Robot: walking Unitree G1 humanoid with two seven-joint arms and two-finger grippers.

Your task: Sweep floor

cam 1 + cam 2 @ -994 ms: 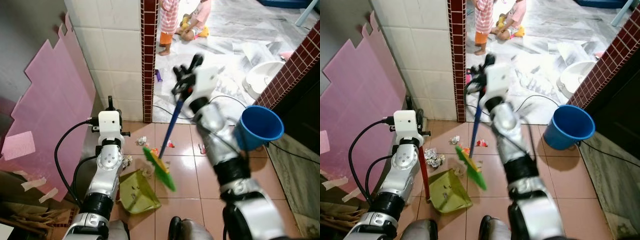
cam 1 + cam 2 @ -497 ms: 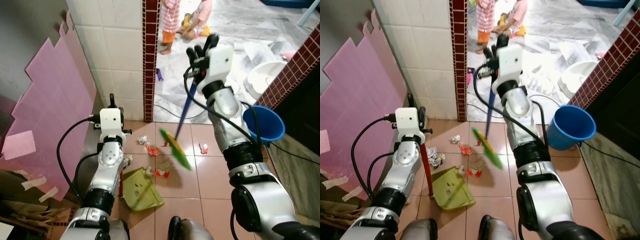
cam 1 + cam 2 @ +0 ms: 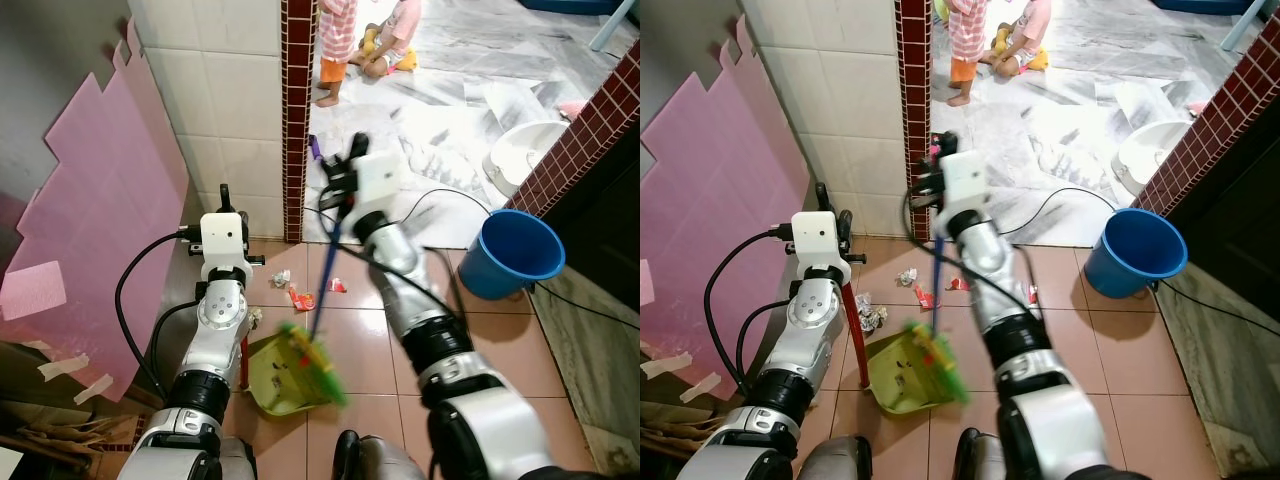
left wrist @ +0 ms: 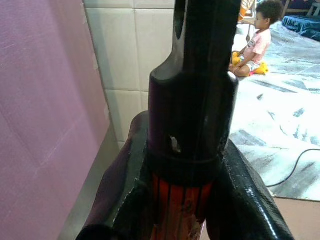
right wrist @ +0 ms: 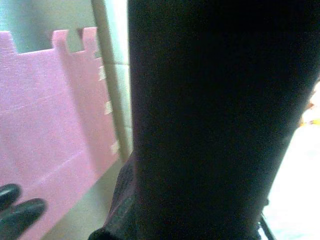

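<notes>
— Where's the broom [image 3: 322,290]?
— Its thin blue stick is clamped in the right claw [image 3: 337,187]; the blurred green bristles hang over the yellow-green plastic dustpan [image 3: 272,373].
— And the dustpan?
— On glossy tiles, its red handle [image 3: 855,335] gripped by the left claw [image 4: 187,210]. Crumpled scraps [image 3: 299,297] lie just beyond, too small to identify.

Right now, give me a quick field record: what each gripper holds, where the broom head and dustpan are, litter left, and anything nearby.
left gripper: shut on dustpan handle
right gripper: shut on broom
broom head: blurred, at the dustpan mouth
dustpan: on tiles, by the left arm
litter: scraps on the tiles beyond the dustpan
bucket: blue, to the right
people: past the doorway
</notes>
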